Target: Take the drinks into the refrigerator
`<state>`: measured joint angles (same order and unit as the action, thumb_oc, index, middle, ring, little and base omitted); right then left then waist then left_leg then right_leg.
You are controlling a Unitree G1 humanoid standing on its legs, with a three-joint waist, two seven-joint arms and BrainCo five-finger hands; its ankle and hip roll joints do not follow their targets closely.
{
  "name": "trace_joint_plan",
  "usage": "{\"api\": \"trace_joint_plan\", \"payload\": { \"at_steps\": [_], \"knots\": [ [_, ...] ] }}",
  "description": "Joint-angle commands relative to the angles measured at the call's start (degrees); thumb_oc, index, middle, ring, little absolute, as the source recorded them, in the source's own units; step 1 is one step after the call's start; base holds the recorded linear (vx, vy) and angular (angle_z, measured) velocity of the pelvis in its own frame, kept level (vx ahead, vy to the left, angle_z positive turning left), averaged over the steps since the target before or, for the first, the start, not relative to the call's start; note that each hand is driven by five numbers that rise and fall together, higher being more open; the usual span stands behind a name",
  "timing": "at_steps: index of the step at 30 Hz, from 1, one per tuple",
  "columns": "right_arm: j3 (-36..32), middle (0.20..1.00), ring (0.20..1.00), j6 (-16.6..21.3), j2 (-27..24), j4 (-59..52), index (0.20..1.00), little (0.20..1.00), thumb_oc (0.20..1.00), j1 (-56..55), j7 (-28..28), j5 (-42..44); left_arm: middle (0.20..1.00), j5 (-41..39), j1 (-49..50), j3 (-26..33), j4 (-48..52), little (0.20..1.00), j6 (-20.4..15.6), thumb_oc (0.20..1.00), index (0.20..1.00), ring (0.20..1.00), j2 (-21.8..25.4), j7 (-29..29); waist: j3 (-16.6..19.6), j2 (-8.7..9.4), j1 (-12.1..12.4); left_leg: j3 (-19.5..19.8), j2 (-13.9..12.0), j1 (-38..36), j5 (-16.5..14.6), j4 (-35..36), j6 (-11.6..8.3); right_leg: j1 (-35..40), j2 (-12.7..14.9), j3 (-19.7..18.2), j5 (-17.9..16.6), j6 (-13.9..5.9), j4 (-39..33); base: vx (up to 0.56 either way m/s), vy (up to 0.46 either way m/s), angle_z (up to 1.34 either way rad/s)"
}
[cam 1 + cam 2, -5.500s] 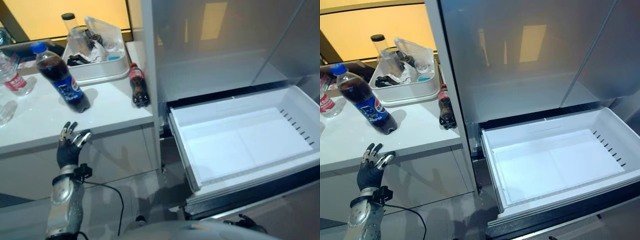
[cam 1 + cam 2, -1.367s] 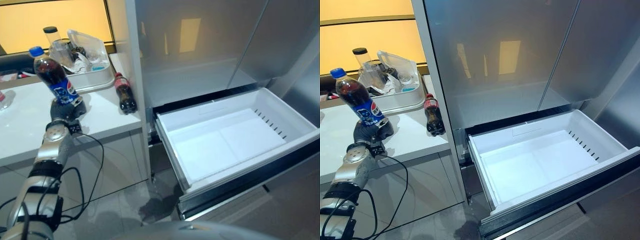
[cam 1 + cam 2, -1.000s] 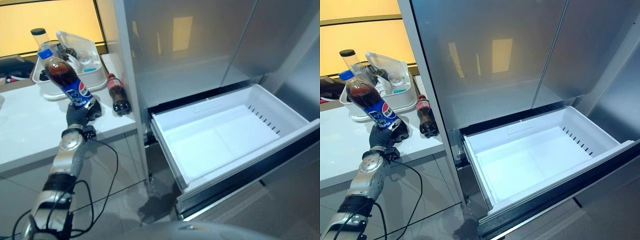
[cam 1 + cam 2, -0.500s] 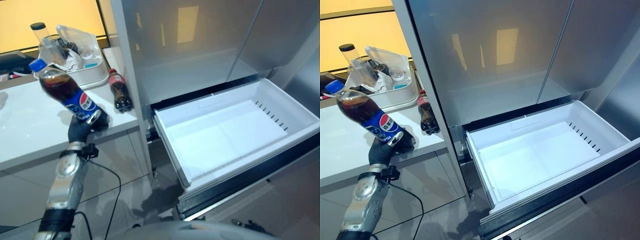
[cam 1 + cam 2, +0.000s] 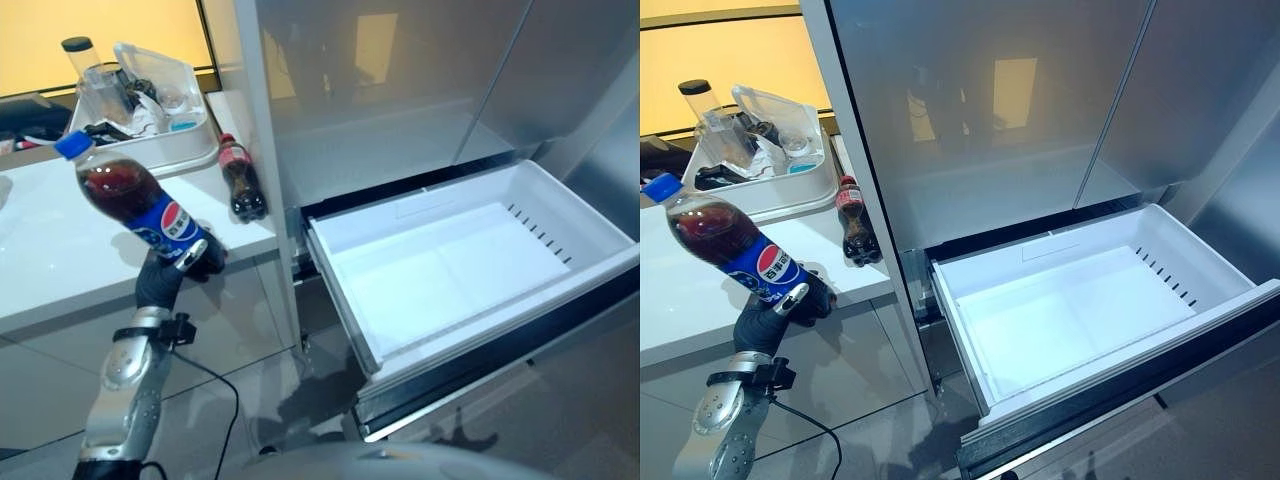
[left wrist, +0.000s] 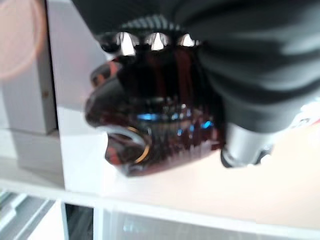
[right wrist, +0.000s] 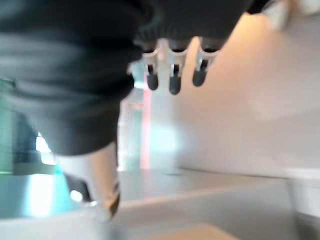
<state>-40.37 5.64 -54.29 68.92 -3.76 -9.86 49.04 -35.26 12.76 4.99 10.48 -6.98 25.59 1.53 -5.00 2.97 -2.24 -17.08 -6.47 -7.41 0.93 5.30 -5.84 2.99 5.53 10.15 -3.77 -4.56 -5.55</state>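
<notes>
left hand (image 5: 165,282) has its fingers curled round the base of the large cola bottle (image 5: 135,203), held tilted above the bench (image 5: 60,260) front edge. small cola bottle (image 5: 240,180) stands at the bench right edge beside the fridge. freezer drawer (image 5: 470,270) pulled out. right hand (image 7: 170,70) fingers relaxed, holding nothing.

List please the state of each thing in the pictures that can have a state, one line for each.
Large cola bottle: capped, tilted, lifted off the counter.
Left hand: shut on the large cola bottle's base.
Right hand: open, holding nothing.
Small cola bottle: capped, upright on the counter.
Refrigerator drawer: pulled open, empty.
Upper refrigerator doors: closed.
</notes>
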Motion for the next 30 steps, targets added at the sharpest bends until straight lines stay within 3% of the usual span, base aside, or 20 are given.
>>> {"api": "trace_joint_plan", "payload": {
  "at_steps": [1, 2, 3, 4, 5, 6, 7, 8, 9, 10, 11, 12, 17, 22, 30],
  "knots": [
    [-2.55, 1.000, 1.000, 3.24, -12.68, 0.75, 1.000, 1.000, 1.000, 5.10, -1.31, 1.34, 0.200, -2.06, -3.74, -4.09, 4.91, 0.200, -2.29, 0.200, 0.200, 0.200, 1.40, 1.63, 2.06, 2.30, -0.53, 1.66, -0.18, -0.79, -3.49, -0.30, 0.56, 0.68, 2.15, 1.77, -0.51, -5.89, 0.55, 0.00, 0.000, 0.00],
    [-2.74, 1.000, 1.000, 3.16, -13.00, 0.81, 1.000, 1.000, 1.000, 5.06, -1.30, 1.35, 0.200, -2.01, -3.95, -4.22, 4.84, 0.200, -2.33, 0.200, 0.200, 0.200, 1.16, 1.62, 1.93, 2.17, -0.43, 1.60, -0.11, -0.53, -2.96, -0.30, 0.60, 0.40, 2.21, 1.75, -0.94, -5.75, 0.55, 0.00, 0.000, 0.00],
    [4.47, 1.000, 1.000, 7.09, -10.39, 6.17, 1.000, 1.000, 1.000, 7.45, -5.36, -3.22, 0.200, -0.96, -7.21, -11.17, 4.91, 0.200, -2.64, 0.200, 0.200, 0.200, 0.54, 0.57, 1.49, 0.73, 2.28, 1.94, -0.08, -0.96, -3.69, -0.30, 0.60, 1.10, 2.18, 2.16, -0.50, -6.21, 0.55, 0.00, 0.000, 0.00],
    [8.24, 1.000, 1.000, 6.68, -4.53, -0.92, 1.000, 1.000, 1.000, 14.01, -4.13, -2.19, 0.200, 0.52, -6.29, -10.80, 3.65, 0.200, -2.23, 0.200, 0.200, 0.200, 2.24, -0.03, 1.61, 0.65, 2.32, 1.78, -0.11, -1.00, -3.49, -0.30, 0.78, 1.03, 2.21, 1.90, -0.59, -6.08, 0.55, -0.01, 0.040, -0.16],
    [10.89, 1.000, 1.000, 9.63, 2.90, -6.10, 1.000, 1.000, 1.000, 13.52, -10.46, -4.42, 0.200, -2.01, -5.98, -7.17, 3.41, 0.200, -2.48, 0.200, 0.200, 0.200, 1.66, -1.44, 1.15, -0.21, 0.96, 1.70, 0.12, -0.93, -3.62, -0.30, 1.02, 0.83, 2.41, 1.62, -0.60, -6.01, 0.55, -0.04, 0.053, -0.32],
    [13.54, 1.000, 1.000, 12.00, 10.59, -17.71, 1.000, 1.000, 1.000, 11.66, -13.78, -10.27, 0.200, -0.81, -5.71, -6.09, 3.19, 0.200, -2.62, 0.200, 0.200, 0.200, 1.32, -3.04, 0.91, -0.85, 0.36, 1.66, 0.22, -0.99, -3.67, -0.30, 1.23, 0.81, 2.45, 1.40, -0.60, -5.85, 0.55, -0.03, 0.070, -0.34],
    [11.95, 1.000, 1.000, 14.35, 18.94, -31.12, 1.000, 1.000, 1.000, 7.16, -15.39, -14.74, 0.200, 0.49, -4.68, -3.79, 2.88, 0.200, -2.58, 0.200, 0.200, 0.200, -0.20, -3.63, 0.63, -1.63, -0.67, 1.66, 0.34, -1.11, -3.86, -0.30, 1.52, 0.80, 2.56, 1.15, -0.50, -5.69, 0.55, -0.04, 0.044, -0.19],
    [11.46, 1.000, 1.000, 13.70, 20.34, -33.26, 1.000, 1.000, 1.000, 6.06, -16.29, -15.82, 0.200, 0.61, -4.43, -3.79, 3.01, 0.200, -2.51, 0.200, 0.200, 0.200, 0.10, -3.61, 0.75, -1.24, -0.64, 1.69, 0.35, -0.95, -3.45, -0.30, 1.55, 0.67, 2.57, 1.22, -0.86, -5.56, 0.55, -0.02, 0.046, 0.00],
    [11.49, 1.000, 1.000, 13.62, 25.68, -45.41, 1.000, 1.000, 1.000, 1.79, -17.46, -22.73, 0.200, 1.47, -3.21, -2.63, 2.83, 0.200, -2.45, 0.200, 0.200, 0.200, -0.36, -3.56, 0.73, -1.64, -0.97, 1.87, 0.56, -1.06, -3.69, -0.30, 1.85, 0.67, 2.68, 0.96, -0.65, -5.37, 0.55, 0.00, 0.000, 0.00],
    [11.39, 1.000, 1.000, 13.25, 26.13, -46.08, 1.000, 1.000, 1.000, 1.48, -17.75, -23.09, 0.200, 1.48, -3.11, -2.66, 2.87, 0.200, -2.43, 0.200, 0.200, 0.200, -0.22, -3.56, 0.85, -1.49, -0.94, 1.89, 0.58, -0.98, -3.61, -0.30, 1.85, 0.60, 2.70, 0.97, -0.71, -5.35, 0.55, 0.00, 0.043, 0.03],
    [11.65, 1.000, 1.000, 15.41, 31.42, -54.24, 1.000, 1.000, 1.000, 0.62, -18.15, -27.81, 0.200, 2.64, -2.80, -2.13, 2.32, 0.200, -2.87, 0.200, 0.200, 0.200, -1.18, -3.61, 0.89, -1.96, -1.31, 1.94, 0.72, -0.94, -3.69, -0.30, 2.07, 0.43, 2.73, 0.82, -0.55, -5.16, 0.55, -0.02, 0.025, 0.07],
    [13.45, 1.000, 1.000, 15.06, 34.16, -61.90, 1.000, 1.000, 1.000, -0.68, -16.46, -31.84, 0.200, 3.98, -2.42, -2.08, 1.56, 0.200, -3.00, 0.200, 0.200, 0.200, -1.51, -3.16, 0.93, -1.73, -1.49, 2.00, 0.86, -0.91, -3.65, -0.30, 2.16, 0.36, 2.72, 0.66, -0.47, -4.95, 0.55, 0.00, 0.000, 0.00],
    [16.30, 1.000, 1.000, 14.19, 35.79, -71.65, 1.000, 1.000, 1.000, -2.74, -9.57, -32.52, 0.200, 5.49, -1.24, -1.77, 1.76, 0.200, -2.88, 0.200, 0.200, 0.200, -2.10, -1.19, 1.14, -1.26, -1.36, 2.43, 1.00, -0.60, -3.49, -0.30, 2.30, 0.24, 2.69, 0.55, -0.37, -4.74, 0.55, -0.01, -0.003, -0.02],
    [21.26, 1.000, 1.000, 10.30, 29.95, -75.22, 1.000, 1.000, 1.000, -3.72, 1.41, -34.23, 0.200, 8.33, -0.76, -1.14, 0.48, 0.200, -2.78, 0.200, 0.200, 0.200, -2.00, 1.99, 1.36, -0.36, -0.19, 2.82, 1.05, -0.19, -3.03, -0.30, 2.14, 0.30, 2.67, 1.03, -0.52, -4.72, 0.55, 0.00, -0.003, -0.01],
    [30.16, 1.000, 1.000, 7.41, 24.28, -74.30, 1.000, 1.000, 1.000, 2.16, 10.14, -32.74, 0.200, 11.97, -2.88, -3.66, -3.93, 0.200, -2.80, 0.200, 0.200, 0.200, -2.23, 2.95, 1.90, 0.21, 1.75, 3.53, 1.03, 0.38, -2.46, -0.30, 1.98, 0.46, 2.75, 1.93, -0.58, -4.75, 0.55, 0.00, -0.011, 0.07]
  ]
}}
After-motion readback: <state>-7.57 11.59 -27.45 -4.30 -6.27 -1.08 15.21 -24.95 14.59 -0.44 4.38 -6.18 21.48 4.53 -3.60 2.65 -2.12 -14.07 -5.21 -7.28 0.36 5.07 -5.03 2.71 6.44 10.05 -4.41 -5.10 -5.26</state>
